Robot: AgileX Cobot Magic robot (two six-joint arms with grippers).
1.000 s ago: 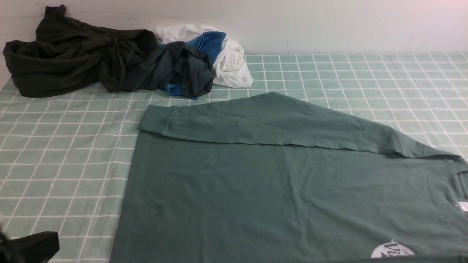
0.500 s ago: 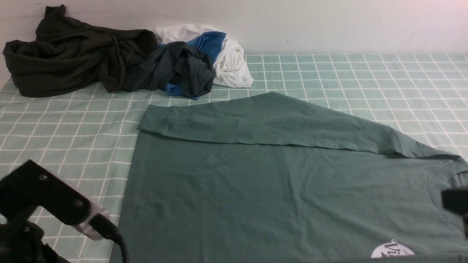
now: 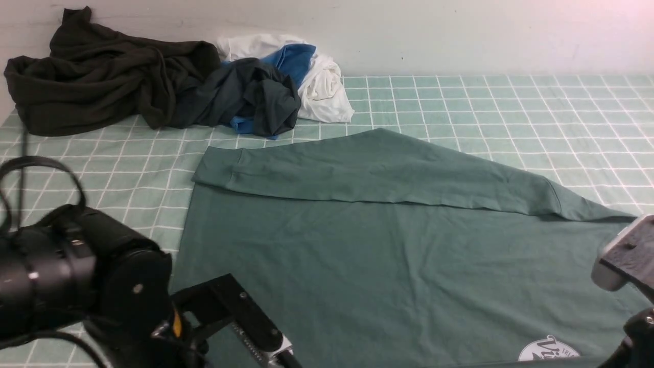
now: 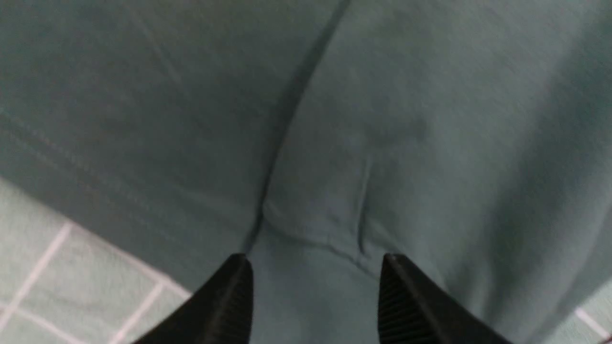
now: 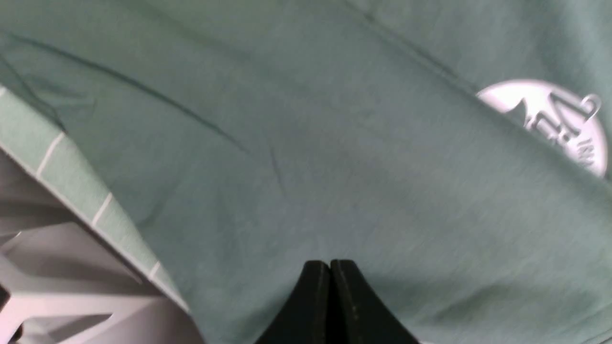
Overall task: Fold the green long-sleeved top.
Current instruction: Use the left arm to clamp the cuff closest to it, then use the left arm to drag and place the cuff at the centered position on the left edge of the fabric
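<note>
Apparently, the green long-sleeved top [image 3: 388, 255] bears a "Vi…" logo [image 3: 549, 350].

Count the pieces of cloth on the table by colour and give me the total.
Sage green: 1, the green long-sleeved top, spread flat
Blackish olive: 1, the dark-olive garment, crumpled
Dark teal-grey: 1, the teal-grey garment, crumpled
Blue: 1, the blue cloth
White: 1, the white cloth
Total: 5, though I cannot tell whether the blue and white are separate pieces.

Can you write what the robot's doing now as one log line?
task: fold green long-sleeved top | state: flat, far sleeve folded across | left gripper: open above top | right gripper: shut
</note>
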